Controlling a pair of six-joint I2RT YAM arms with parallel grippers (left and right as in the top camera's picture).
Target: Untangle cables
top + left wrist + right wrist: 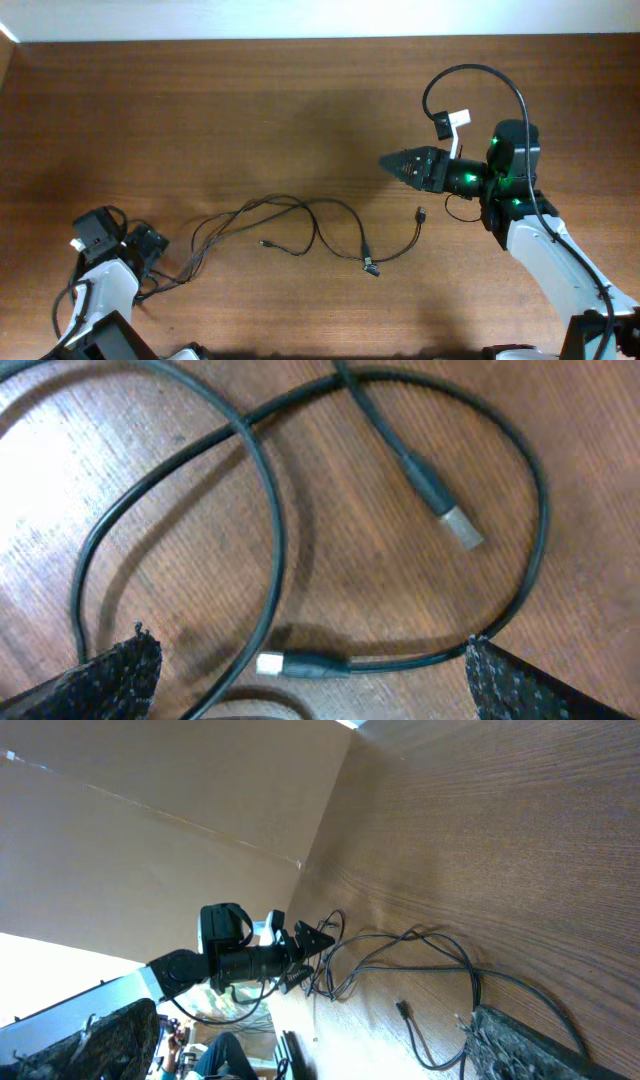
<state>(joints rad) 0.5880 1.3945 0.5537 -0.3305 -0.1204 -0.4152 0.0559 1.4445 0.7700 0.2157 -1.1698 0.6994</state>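
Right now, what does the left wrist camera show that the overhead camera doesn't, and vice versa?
Only the left wrist view: two plug ends up close, a silver-tipped plug and a white-tipped plug, among crossing loops. Only the overhead view: the full spread of the cables across the table, the right tool off to one side, clear of them, and a far plug near it. Both: black cables on brown wood by the left tool.
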